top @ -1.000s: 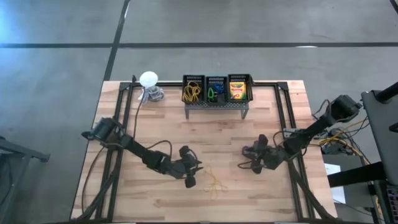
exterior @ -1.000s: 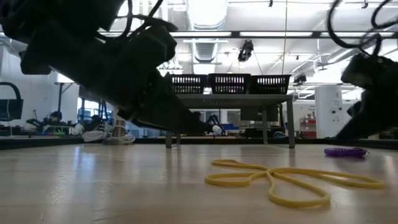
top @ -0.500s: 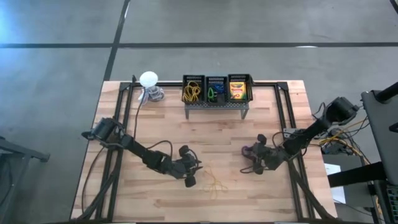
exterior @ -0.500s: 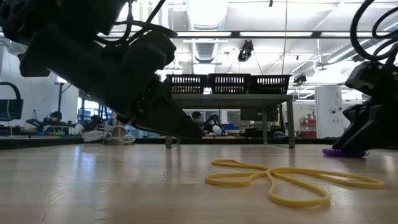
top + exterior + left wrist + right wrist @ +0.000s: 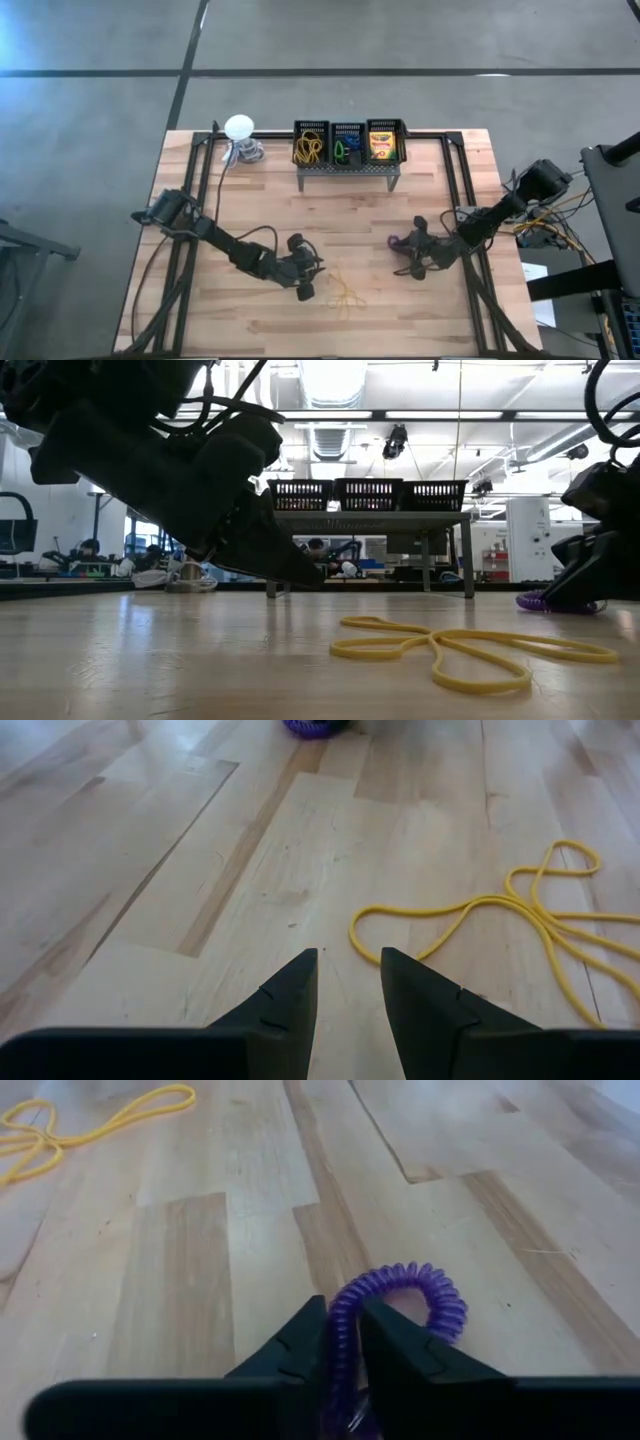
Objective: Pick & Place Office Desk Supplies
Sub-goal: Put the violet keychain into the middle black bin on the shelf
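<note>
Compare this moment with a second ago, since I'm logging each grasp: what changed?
The right gripper has come down onto the purple coil and is closing its fingers on one side of the loop; a second ago the coil lay free beside it. The left gripper stayed low beside the yellow rubber bands, which have not moved. The basket stand is unchanged.

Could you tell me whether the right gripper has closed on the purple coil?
Not yet: the right gripper is still closing, with the purple coil between its fingers.
</note>
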### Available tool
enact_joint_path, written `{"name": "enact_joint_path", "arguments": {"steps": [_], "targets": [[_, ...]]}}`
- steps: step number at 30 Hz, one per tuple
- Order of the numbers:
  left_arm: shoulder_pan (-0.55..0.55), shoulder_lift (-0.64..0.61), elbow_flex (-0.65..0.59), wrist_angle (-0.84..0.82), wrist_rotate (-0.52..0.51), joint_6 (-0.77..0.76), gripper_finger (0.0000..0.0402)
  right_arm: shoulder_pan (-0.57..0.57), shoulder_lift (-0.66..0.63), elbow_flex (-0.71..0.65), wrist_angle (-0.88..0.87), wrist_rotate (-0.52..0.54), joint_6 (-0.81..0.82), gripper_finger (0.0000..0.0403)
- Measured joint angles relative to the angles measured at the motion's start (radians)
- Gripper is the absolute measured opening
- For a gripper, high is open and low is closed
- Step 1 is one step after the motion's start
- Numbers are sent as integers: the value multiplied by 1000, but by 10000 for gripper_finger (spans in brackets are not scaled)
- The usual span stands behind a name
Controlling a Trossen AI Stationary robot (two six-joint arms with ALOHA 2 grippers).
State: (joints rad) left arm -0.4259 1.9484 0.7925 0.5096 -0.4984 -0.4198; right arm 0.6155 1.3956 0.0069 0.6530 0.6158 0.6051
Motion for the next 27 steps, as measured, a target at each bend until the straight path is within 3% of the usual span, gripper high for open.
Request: {"name": "enact_joint_path", "arguments": {"steps": [4,9,17,21,27], "targets": [[0,0,0,-2,0,0,117,-1,1,-1,44,-27,-35,18],[0,0,0,-5,0,0,117,0,4,0,157,-36,-66,11],[0,0,0,-5,0,0,117,0,2,81,376,-120,-323,8],[0,0,0,-5,0,0,117,0,0,120,299,-131,-364,8],[0,0,0,-5,0,0,117,0,0,145,96,-81,-224,8]]}}
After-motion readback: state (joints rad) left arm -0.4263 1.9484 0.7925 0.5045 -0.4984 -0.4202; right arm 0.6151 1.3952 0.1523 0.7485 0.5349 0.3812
